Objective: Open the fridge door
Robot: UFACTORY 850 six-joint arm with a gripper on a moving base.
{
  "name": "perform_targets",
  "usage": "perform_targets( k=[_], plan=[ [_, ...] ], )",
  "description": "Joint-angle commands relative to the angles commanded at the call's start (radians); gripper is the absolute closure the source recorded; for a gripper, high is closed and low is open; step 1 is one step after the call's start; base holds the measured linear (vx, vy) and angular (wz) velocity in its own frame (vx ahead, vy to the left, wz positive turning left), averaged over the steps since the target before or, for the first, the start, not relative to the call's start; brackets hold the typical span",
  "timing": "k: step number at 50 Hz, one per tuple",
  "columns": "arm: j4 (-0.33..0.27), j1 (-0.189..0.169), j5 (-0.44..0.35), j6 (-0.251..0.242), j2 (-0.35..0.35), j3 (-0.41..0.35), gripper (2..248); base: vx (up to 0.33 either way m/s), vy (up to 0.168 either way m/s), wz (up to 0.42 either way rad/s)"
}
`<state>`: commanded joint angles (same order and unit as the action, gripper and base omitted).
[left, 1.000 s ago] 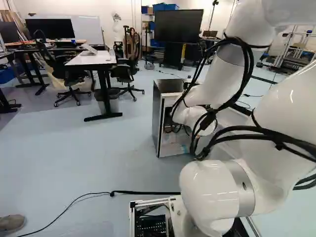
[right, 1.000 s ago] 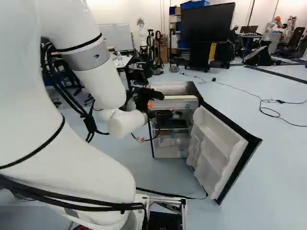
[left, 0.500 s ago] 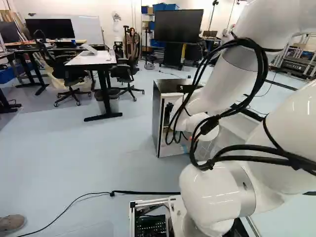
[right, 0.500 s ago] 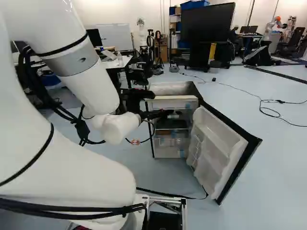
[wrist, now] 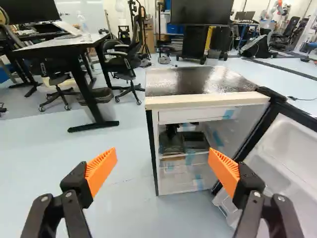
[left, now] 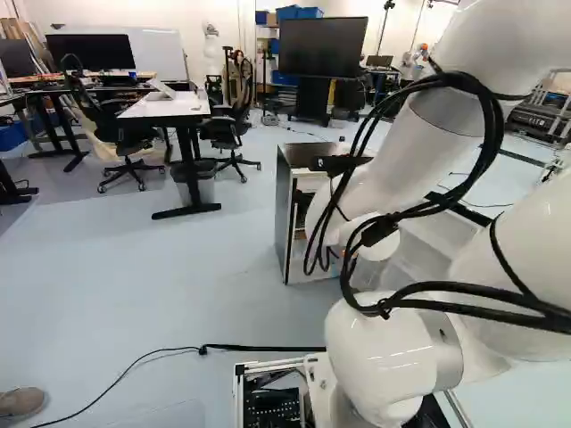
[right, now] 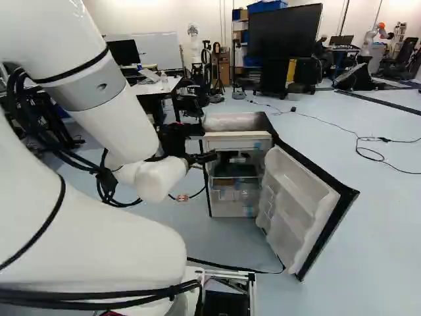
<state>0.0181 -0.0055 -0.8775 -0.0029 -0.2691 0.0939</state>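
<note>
My one arm (right: 118,122) slopes down and forward, claw (right: 212,157) near one fridge (wrist: 198,82) on the floor (right: 388,217) ahead, two orange pads (wrist: 101,171) wide apart; its single door (right: 299,191) stands open, right.

One fridge (wrist: 198,82), one door (right: 304,207), two orange pads (wrist: 100,171)

In the left base view the arm (left: 401,147) is covering much of the fridge's (left: 283,214) open front and hiding part of the door (right: 299,204). Its upper links are running out of both base views. In the right base view the arm is partly hiding the pincer (right: 212,157), whose small, dark fingers are blending together. In the wrist view the door is running past the edge, its outer face pointing out of sight. The dark things (wrist: 171,142) inside the fridge are, perhaps, overlapping; their outlines are blurring.
</note>
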Motion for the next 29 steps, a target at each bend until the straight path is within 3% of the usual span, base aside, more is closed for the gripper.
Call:
perform_targets(
  k=[29],
  plan=[
    [-0.018, 0.006, 0.005, 0.003, -0.01, -0.007, 3, 0.0, 0.0, 0.0]
  ],
)
